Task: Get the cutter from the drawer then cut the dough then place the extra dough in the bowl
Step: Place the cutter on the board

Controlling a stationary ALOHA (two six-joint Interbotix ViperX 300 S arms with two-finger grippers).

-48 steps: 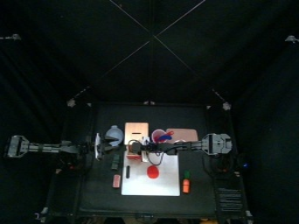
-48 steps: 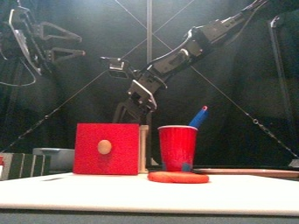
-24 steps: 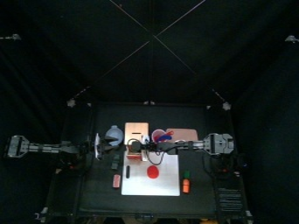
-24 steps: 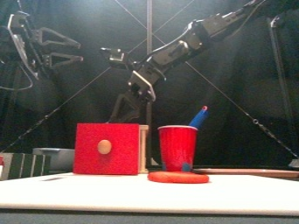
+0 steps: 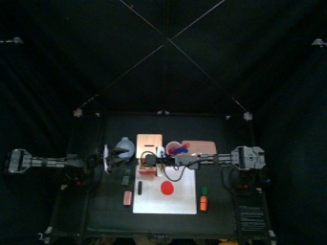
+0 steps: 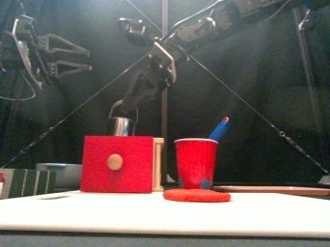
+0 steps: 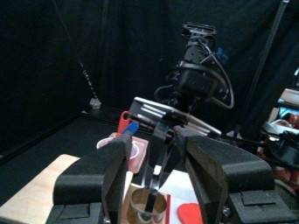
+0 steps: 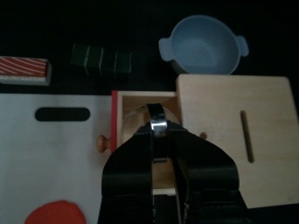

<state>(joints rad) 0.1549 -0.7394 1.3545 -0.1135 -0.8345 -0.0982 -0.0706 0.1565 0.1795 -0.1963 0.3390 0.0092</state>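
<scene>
Your white cutting board [image 5: 153, 203] lay toward the table's [image 5: 105, 216] front edge. The wooden box [image 8: 233, 96] stood behind it, drawer [image 8: 131, 109] pulled out. The blue-grey bowl [image 8: 205, 45] sat toward the left edge, the red cup [image 6: 198, 162] beside the box, and the dough [image 6: 196, 195] on the board. Your right gripper [image 8: 156, 144] clamped the cutter [image 6: 120, 125] above the drawer. Your left gripper [image 7: 158, 153] gaped. Black curtains [image 5: 76, 57] stood behind.

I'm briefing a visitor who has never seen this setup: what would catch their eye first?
The right gripper holds the metal cutter in the air, just above the wooden box with its red drawer front. Before the red cup, a red dough disc lies on the white board.
</scene>
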